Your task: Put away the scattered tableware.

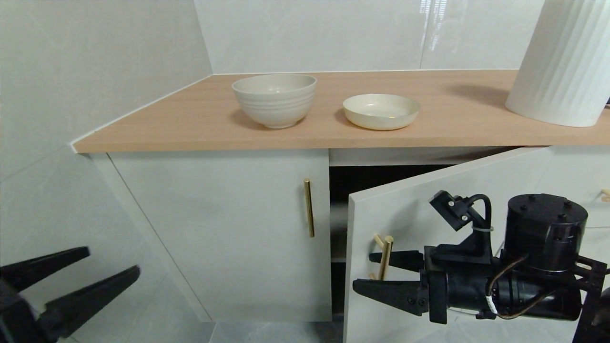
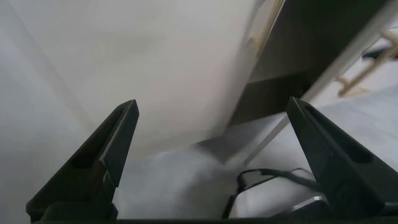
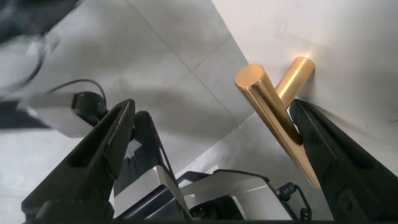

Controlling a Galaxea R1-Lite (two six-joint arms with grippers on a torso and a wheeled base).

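On the wooden surface [image 1: 190,119] a ribbed cream bowl [image 1: 275,99] stands just left of a shallow dish [image 1: 381,110], with a tall fluted white vessel [image 1: 564,62] far right. Below, the left cabinet door [image 1: 228,228] is closed and the right door [image 1: 419,190] hangs ajar. The right gripper [image 1: 364,271] has its fingers parted at that door's brass handle [image 1: 385,257]. The left gripper [image 1: 113,260] hangs near left, fingers spread.

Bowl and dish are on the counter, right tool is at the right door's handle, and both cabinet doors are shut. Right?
Not quite. The head view shows the right door swung partly open; only the left door is shut. The bowl and dish are on the counter, and the right tool is at that door's handle.
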